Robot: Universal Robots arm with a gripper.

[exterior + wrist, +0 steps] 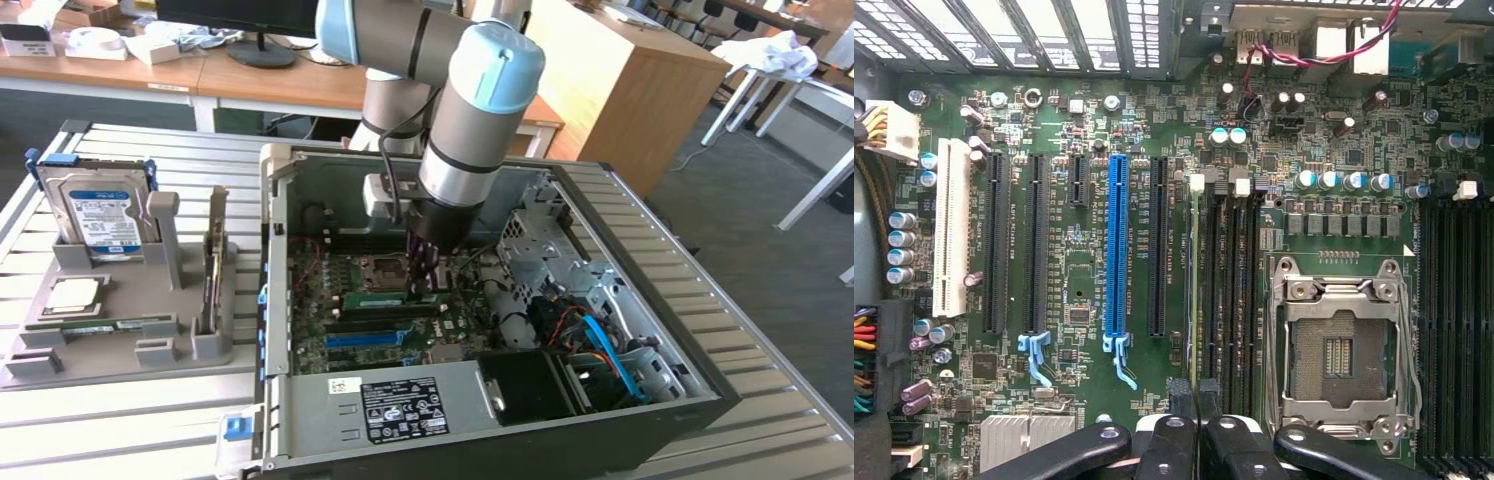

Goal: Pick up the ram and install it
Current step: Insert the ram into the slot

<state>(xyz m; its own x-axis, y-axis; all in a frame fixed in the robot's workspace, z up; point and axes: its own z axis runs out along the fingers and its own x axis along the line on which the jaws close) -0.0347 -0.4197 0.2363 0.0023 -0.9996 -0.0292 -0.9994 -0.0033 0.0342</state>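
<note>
End effector (1197, 425): clamped shut on ram (1195, 290), held edge-on over memory slots (1222, 300), just beside processor socket (1339, 345). Risk: skewed seating if tilted or off-line; likely bent board, cracked slot.

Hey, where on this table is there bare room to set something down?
Bare slats lie on the table at the exterior view's right of the computer case, and in front of the grey parts holder. Inside the case it is crowded: the gripper holding the ram stands over the motherboard.
</note>
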